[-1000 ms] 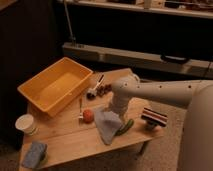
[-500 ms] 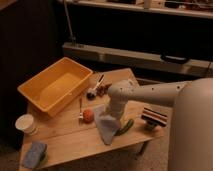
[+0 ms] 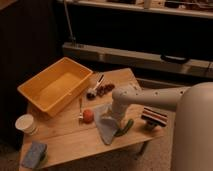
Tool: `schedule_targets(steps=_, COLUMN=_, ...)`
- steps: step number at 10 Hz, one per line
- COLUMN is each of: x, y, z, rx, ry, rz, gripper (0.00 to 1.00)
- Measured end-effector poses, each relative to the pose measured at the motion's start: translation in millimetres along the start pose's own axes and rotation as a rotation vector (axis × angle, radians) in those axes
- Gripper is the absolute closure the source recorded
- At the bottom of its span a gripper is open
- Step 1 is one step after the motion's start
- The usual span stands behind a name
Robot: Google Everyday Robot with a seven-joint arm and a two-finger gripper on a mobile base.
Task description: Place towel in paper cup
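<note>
wooden table (image 3: 75, 145); gripper (image 3: 111, 119) over towel (image 3: 104, 132); paper cup (image 3: 25, 123) apart

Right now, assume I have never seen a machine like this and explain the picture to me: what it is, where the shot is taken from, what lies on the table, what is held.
This is a robot with one white arm that reaches in from the right. There is only one picture, looking down on the scene; where the camera is mounted is not known. On the small wooden table stand a yellow bin, a paper cup at the left edge and a blue sponge at the near left corner. Nearer the middle are a small orange ball, a green thing and a striped block. The pale towel lies flat on the wood. The hand is down at the towel's upper edge, open, and it does not appear to hold anything.
</note>
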Motion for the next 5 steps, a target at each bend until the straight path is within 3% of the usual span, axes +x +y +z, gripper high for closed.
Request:
schedule_targets(steps=1, x=-1.1, y=-2.8, z=6.9, rx=-0.017, ry=-0.018, rz=-0.014, gripper=0.25)
schedule_targets(steps=2, x=-3.1, y=-8.1, z=13.5, rx=-0.027, ry=-0.038, rz=-0.026, gripper=0.37)
schedule_targets(steps=5, x=-5.5, y=-12.6, z=18.9, rx=-0.047, ry=-0.051, rz=-0.038, gripper=0.65)
